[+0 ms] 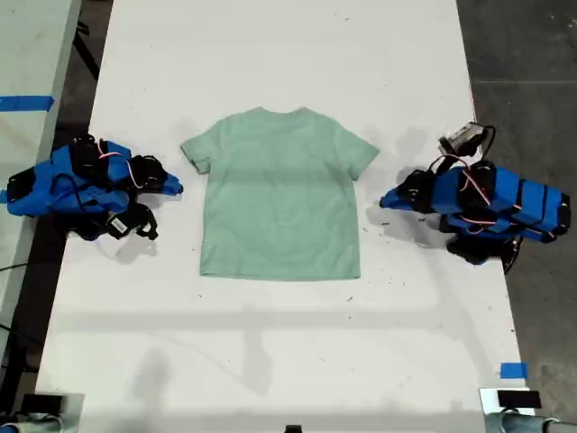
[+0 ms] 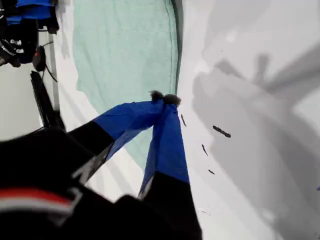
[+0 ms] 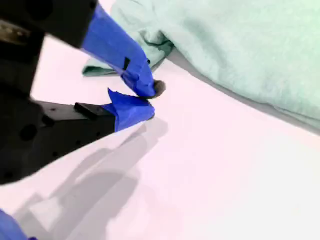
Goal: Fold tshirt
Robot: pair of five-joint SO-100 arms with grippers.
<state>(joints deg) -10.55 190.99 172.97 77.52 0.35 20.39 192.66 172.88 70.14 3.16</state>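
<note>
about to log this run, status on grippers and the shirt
My first gripper shut, empty, beside the tshirt. My second gripper shut, empty, near a sleeve. Tshirt flat, unfolded. Nothing in the way.

Tshirt (image 1: 279, 203) flat on table (image 1: 270, 361), mid-view.

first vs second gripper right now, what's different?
1. Side: my first gripper sits at the exterior view's right of the tshirt; my second gripper sits at its left.
2. Nearest cloth: my first gripper is beside the shirt's straight side edge; my second gripper is by a rumpled sleeve.

Shared: both have blue-taped fingers, look shut, hold nothing, and sit low over the white table off the cloth.
</note>
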